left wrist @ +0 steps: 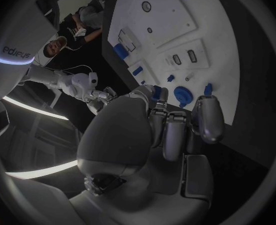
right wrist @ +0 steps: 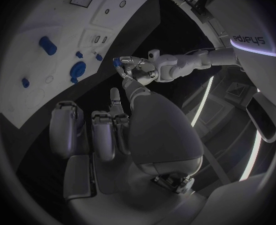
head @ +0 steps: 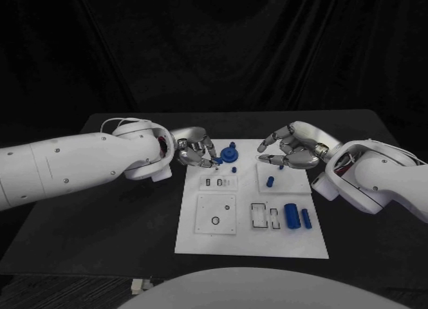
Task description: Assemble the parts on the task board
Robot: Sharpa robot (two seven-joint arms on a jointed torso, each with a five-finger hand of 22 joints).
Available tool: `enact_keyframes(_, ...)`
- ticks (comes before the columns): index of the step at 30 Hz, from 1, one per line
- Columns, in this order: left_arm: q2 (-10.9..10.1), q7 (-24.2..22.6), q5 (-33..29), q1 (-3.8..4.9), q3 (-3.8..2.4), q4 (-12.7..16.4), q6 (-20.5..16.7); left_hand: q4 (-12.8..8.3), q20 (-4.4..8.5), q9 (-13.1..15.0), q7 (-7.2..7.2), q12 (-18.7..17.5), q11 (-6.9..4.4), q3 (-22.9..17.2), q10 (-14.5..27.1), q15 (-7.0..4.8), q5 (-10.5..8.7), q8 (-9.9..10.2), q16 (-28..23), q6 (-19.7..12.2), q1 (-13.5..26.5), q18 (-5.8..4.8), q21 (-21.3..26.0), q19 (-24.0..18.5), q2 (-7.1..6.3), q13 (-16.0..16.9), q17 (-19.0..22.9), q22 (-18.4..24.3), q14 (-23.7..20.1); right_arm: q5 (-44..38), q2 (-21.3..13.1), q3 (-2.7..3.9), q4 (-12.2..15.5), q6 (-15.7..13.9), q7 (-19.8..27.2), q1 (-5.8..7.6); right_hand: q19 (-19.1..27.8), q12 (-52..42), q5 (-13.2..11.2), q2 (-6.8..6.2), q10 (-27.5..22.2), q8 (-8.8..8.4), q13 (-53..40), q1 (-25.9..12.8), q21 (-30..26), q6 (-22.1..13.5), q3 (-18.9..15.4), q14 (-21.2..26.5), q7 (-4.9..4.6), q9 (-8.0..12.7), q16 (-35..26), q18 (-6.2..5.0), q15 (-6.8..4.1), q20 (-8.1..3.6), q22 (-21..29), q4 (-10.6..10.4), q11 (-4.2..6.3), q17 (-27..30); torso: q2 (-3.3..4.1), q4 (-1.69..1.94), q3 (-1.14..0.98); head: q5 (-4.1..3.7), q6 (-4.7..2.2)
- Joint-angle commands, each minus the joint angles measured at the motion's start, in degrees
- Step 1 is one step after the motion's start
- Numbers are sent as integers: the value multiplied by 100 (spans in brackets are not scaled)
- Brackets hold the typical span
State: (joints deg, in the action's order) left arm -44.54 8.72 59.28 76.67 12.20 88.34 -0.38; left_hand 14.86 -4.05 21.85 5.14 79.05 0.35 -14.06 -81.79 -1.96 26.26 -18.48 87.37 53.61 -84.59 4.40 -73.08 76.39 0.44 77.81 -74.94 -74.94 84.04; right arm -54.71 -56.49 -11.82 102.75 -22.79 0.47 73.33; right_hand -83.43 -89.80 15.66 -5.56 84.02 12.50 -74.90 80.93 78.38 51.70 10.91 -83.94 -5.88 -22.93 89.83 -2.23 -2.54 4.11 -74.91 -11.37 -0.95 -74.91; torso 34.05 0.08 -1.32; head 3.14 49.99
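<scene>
The white task board lies mid-table. My left hand hovers at its far left corner and pinches a small blue part at its fingertips, right beside a round blue part standing on the board. In the left wrist view the pinched part shows between the fingers, close to the round part. My right hand hangs over the board's far right corner, fingers curled and apart, holding nothing. A blue cylinder and a slim blue pin lie near the right edge.
Small blue pegs stand on the board between the hands. Square plates with slots and a ring hole cover the board's near half. Black tabletop surrounds the board; dark curtain behind.
</scene>
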Motion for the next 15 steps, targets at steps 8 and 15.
enact_keyframes(8,578,1518,-49,453,-7,-406,2266,-996,-5,313,-4,30,9,-1197,13,-37,21,-755,129,-203,633,10,30,4,-112,-98,-1267,-782,420,-390,-21,3,45,47,-237,16,69,-20,68,43,598,67,-1510,137,-76,61,54,-606,-7,24,17,-87,47,14,-1098,16,-36,-1509,-33,-64,-51,-105,1)
enact_keyframes(15,1040,1986,-440,540,-7,-827,2938,-1482,12,643,-29,554,-11,-1735,-375,-56,17,-981,263,-254,1242,-33,-121,184,-132,525,-1506,-906,596,-403,-4,2,26,225,-287,2,106,-20,105,73,598,82,-1510,173,-138,66,67,-606,-12,37,17,-101,54,19,-1078,15,-43,-1509,-42,-80,-69,-148,1)
